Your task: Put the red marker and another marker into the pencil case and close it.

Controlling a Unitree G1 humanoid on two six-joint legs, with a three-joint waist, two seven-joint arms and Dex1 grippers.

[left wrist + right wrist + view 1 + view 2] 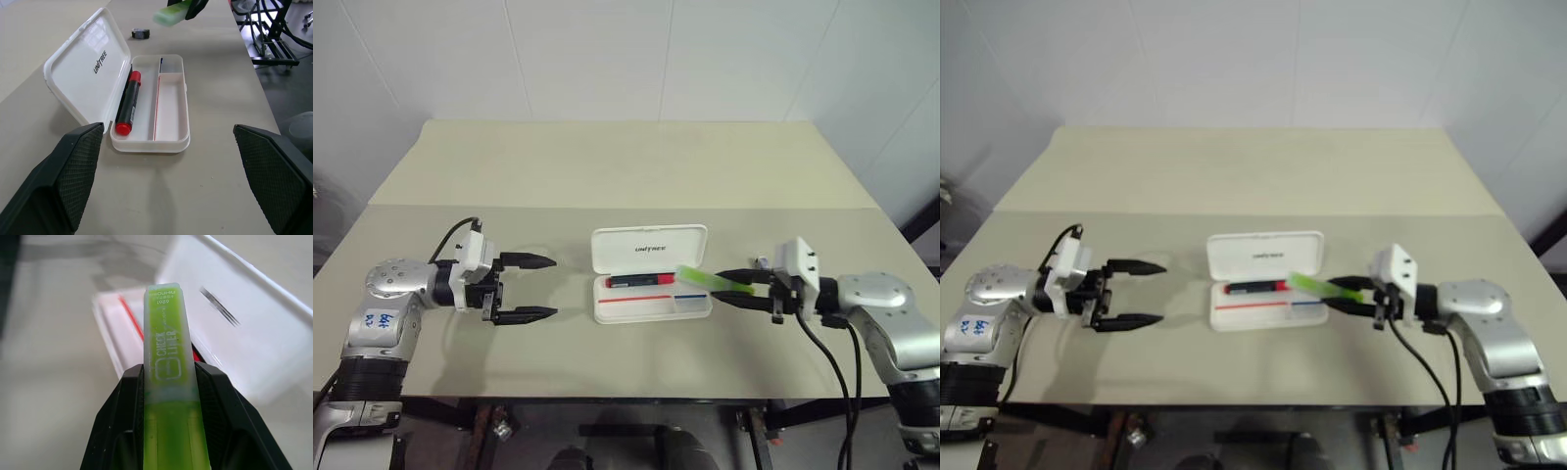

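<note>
The white pencil case point(652, 300) lies open in the middle of the table, its lid point(649, 251) standing up at the back. The red marker point(641, 281) lies inside along the hinge side, also clear in the left wrist view point(128, 104). My right gripper point(736, 286) is shut on the light-green highlighter point(705, 281), which hangs in the air over the case's right end point(168, 396). My left gripper point(534, 288) stands open to the left of the case, nothing between its fingers.
A small grey stubby object point(141, 33) lies on the table beyond the case's right end. The beige table point(607, 176) stretches bare behind the case, its front edge just below my arms. A metal frame point(274, 46) stands off the table's side.
</note>
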